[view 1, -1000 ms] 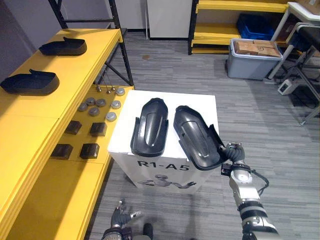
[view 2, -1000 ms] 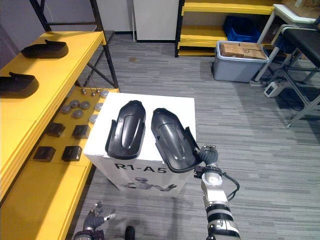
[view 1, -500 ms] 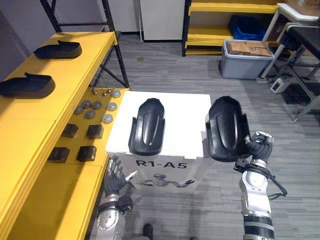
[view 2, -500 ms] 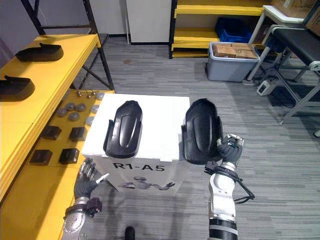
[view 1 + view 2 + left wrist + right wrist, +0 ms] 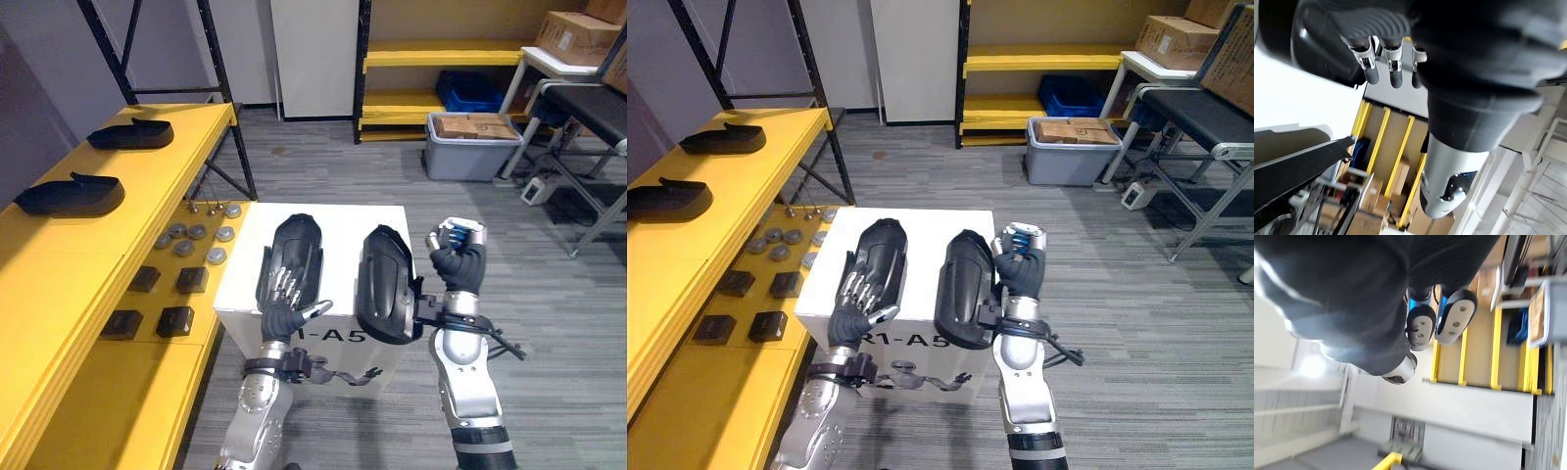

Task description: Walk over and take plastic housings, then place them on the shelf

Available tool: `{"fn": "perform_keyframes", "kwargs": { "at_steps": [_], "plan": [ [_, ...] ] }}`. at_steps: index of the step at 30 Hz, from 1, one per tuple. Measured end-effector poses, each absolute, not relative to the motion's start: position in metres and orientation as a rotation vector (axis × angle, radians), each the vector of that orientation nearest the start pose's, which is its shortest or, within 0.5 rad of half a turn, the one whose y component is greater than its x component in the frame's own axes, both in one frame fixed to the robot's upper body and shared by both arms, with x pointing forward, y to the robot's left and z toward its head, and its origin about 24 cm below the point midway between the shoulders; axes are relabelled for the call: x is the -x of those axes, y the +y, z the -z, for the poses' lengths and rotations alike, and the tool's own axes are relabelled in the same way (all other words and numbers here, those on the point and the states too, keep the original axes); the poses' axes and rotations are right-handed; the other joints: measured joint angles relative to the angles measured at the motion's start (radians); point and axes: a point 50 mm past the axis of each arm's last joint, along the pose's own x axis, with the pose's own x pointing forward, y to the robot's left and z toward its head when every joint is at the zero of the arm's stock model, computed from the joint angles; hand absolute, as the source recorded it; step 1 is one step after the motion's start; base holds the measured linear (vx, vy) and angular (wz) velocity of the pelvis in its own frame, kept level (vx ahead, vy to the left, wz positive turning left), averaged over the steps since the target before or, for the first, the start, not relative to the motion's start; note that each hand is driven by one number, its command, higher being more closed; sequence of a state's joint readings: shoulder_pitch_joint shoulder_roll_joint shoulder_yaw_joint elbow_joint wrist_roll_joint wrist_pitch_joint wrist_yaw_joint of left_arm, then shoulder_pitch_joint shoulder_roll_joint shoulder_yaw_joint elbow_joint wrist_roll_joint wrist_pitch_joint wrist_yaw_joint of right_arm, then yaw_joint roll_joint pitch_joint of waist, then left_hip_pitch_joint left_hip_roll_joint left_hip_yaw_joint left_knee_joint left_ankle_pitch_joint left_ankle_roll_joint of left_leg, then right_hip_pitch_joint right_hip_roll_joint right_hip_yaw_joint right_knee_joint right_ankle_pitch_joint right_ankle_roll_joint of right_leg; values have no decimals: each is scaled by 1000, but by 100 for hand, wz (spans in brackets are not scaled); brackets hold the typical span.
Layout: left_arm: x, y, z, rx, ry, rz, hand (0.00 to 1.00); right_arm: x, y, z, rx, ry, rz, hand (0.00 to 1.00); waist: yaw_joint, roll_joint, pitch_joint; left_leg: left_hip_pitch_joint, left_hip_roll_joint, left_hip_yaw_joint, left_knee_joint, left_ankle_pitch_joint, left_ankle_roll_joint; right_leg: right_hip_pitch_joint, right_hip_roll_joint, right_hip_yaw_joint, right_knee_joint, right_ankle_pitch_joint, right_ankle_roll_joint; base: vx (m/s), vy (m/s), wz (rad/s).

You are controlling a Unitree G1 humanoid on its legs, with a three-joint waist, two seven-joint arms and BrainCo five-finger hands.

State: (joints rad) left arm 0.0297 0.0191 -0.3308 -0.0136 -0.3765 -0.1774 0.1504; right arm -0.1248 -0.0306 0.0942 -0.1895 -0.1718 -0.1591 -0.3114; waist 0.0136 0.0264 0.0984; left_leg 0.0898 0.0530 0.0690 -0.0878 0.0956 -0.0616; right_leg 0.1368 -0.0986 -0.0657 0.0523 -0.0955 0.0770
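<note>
Looking down in the left eye view, the right hand [image 5: 457, 266] has its fingers curled on nothing, its wrist beside one plastic housing [image 5: 385, 284], lying tilted at the right edge of the white box [image 5: 338, 220]. Judging by the task, it is still to be carried off. The left hand [image 5: 284, 311], fingers straight and apart, is stretched over the near end of the second housing [image 5: 297, 245], which lies flat on the box top; it is probably lining up a grasp. Left of the box, the yellow shelf [image 5: 59, 255] carries two more housings [image 5: 71, 195], so it is the likely destination.

In the right eye view the plastic housing covers the box's right front corner and the right fist is beside it.

The left wrist view shows straight fingers [image 5: 1395, 73] in front of a dark housing surface on the white box top; whether they touch it cannot be made out.

The right wrist view shows bent fingertips [image 5: 1420, 328] past a dark mass, too close to tell housing from cover.
</note>
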Motion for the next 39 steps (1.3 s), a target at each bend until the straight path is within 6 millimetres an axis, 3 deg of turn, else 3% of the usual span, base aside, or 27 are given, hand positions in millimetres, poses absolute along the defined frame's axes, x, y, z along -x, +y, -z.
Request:
{"fn": "perform_keyframes", "kwargs": {
  "at_steps": [7, 10, 11, 18, 29, 33, 39],
  "plan": [
    [-247, 75, -50, 450, -16, 200, 0, -258, -107, -130, 184, -514, 31, 100, -2, 0, -13, 0, 0, 8, 0, 3, 3, -8, 0, 9, 6, 0, 0, -17, -1, -3],
    [-247, 76, -48, 442, -9, 199, 0, -259, -105, -125, 217, -498, -1, 100, -2, -1, -18, -1, 0, 11, 0, 4, 4, -11, 1, 17, 8, 1, 0, -10, 0, -2],
    [-247, 76, -48, 440, -7, 199, 0, -259, -105, -123, 220, -492, -3, 0, -1, -1, -19, -1, 0, 12, 0, 4, 4, -12, 1, 19, 9, 1, 0, -24, 1, -3],
    [-245, 81, -45, 374, -14, 187, 0, -264, -114, -110, 249, -430, 17, 0, -8, -1, -19, -4, 0, 11, -3, 11, 6, -16, 1, 20, 10, 5, 0, -31, 1, 0],
    [-218, 145, -23, 286, 19, -103, 0, -255, -172, -82, 268, -281, 259, 0, -11, -1, -21, -29, 3, -12, -4, 26, 3, -31, 5, -7, 15, 8, -4, -16, -4, 6],
    [-195, 173, 3, 273, 122, -246, 0, -250, -188, -72, 264, -228, 318, 0, -6, -2, -21, -33, 6, -18, -4, 28, 1, -32, 6, -15, 9, 9, -5, -35, -3, 3],
    [-166, 188, 54, 215, 366, -321, 0, -247, -208, -38, 272, -53, 374, 0, 7, -10, -27, -52, 8, -38, -4, 28, 0, -34, 7, -33, -3, 14, -6, -12, -3, 11]
  ]
}}
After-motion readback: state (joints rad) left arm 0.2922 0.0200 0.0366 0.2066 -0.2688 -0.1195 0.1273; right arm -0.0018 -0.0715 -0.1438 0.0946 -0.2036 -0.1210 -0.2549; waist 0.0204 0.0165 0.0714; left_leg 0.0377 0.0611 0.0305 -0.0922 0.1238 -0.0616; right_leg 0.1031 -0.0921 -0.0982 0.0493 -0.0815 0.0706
